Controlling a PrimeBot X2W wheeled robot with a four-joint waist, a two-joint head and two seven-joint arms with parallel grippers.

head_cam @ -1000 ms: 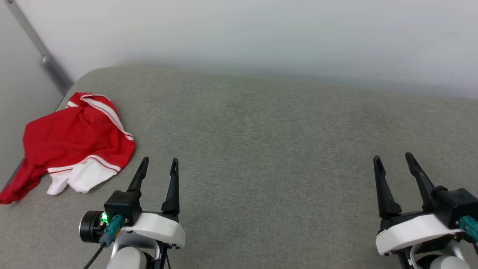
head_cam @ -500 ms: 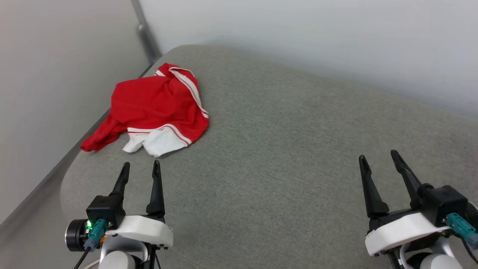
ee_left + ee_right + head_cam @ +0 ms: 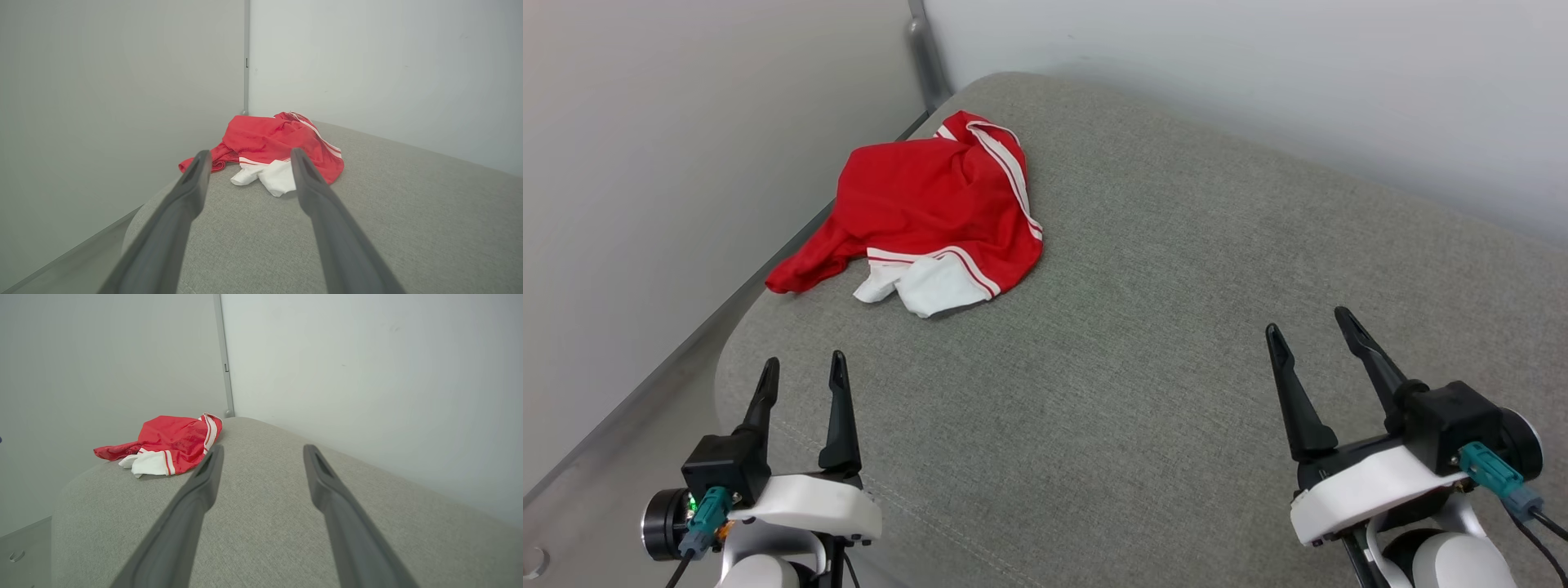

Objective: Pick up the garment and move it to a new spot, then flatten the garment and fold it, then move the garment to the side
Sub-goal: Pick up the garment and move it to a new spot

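The left claw [image 3: 802,361] is spread wide and empty over the near left corner of the grey upholstered surface [image 3: 1176,327], its fingers pointing toward the garment [image 3: 931,196] but well short of it. The right claw [image 3: 1307,322] is just as wide open and empty, above bare fabric far to the right. The garment lies crumpled near the far left corner beside the pale wall [image 3: 686,122], mostly red, with its white panel and striped trim at the near edge.
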